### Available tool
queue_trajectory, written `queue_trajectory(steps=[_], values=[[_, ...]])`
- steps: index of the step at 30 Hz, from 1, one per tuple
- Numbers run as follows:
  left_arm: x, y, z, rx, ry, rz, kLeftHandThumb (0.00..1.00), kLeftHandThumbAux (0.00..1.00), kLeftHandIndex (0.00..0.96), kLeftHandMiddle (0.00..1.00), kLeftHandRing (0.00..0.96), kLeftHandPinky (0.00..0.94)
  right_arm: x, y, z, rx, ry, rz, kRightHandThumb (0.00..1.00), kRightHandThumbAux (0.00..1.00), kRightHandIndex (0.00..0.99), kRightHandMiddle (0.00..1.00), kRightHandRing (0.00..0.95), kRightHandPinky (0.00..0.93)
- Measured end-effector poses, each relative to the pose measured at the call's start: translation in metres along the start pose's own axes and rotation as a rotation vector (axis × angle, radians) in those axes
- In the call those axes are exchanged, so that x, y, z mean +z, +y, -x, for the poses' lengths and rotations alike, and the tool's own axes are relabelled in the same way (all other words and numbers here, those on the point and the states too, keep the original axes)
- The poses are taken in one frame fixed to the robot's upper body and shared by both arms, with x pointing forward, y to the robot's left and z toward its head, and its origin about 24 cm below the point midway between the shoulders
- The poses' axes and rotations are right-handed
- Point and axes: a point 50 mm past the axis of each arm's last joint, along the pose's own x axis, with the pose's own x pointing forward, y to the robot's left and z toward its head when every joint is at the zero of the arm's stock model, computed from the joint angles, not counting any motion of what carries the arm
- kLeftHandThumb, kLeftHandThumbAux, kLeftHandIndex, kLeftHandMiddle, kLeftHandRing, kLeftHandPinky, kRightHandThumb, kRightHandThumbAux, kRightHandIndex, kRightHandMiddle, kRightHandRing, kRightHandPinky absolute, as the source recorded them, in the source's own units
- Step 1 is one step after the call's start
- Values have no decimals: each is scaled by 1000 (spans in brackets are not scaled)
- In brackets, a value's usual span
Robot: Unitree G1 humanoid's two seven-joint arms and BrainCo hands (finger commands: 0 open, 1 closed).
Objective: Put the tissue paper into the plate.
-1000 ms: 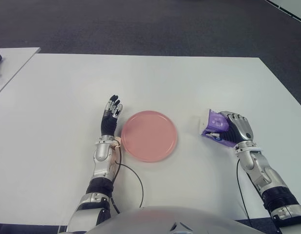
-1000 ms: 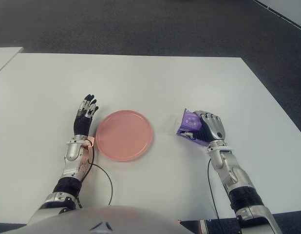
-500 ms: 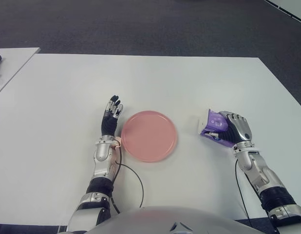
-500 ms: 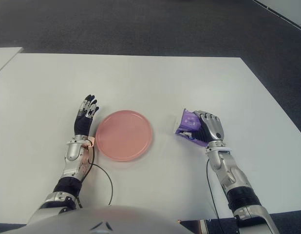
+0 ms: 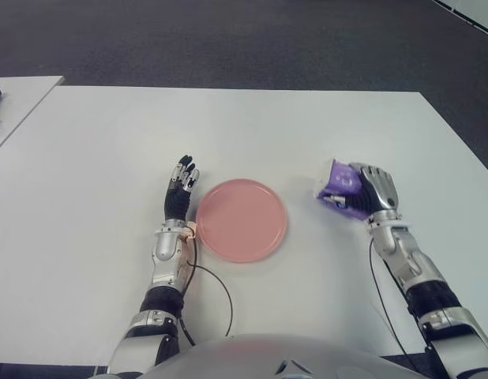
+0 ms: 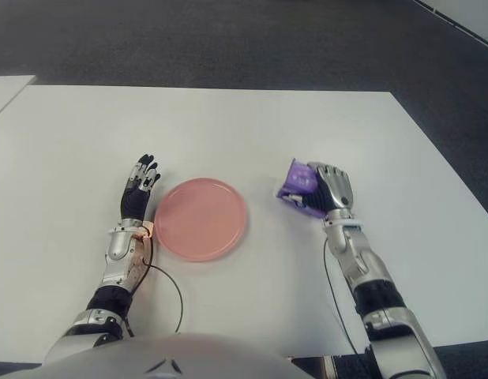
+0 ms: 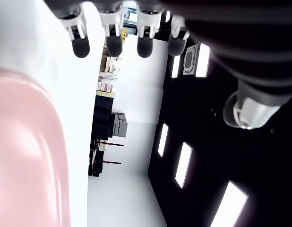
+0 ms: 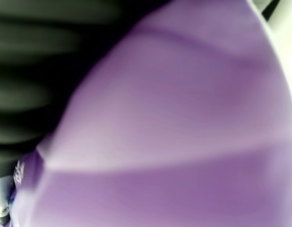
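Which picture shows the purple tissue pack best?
The left eye view: the whole purple tissue pack shows in the right hand, right of the pink plate. The right wrist view shows purple close up, beside the black of the hand; the left wrist view misses it.

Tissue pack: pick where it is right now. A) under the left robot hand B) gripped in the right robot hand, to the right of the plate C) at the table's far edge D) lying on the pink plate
B: the right robot hand is closed around the purple tissue pack, to the right of the pink plate, which holds nothing.
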Motion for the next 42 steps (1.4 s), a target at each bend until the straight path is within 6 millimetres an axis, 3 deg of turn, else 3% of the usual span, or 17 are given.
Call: queue_trajectory(steps=[8,24,36,42], values=[[3,-2,-3,-3,-15,4,16,440,0,0,0,0,30,-20,-36,-137,-100,-49,748,711,440,879,868,858],[4,-1,-3,2,-30,5,19,442,0,0,0,0,87,-33,-70,-257,-206,-159,750,711,440,880,866,840],[5,6,-3,18,-25,-5,24,436,0,0,0,0,147,-32,-73,-278,-321,-357,752,711,440,896,880,827],[5,9,-3,21,-23,-9,22,439,0,0,0,0,175,-15,-67,-223,-383,-385,754,709,440,898,877,837]])
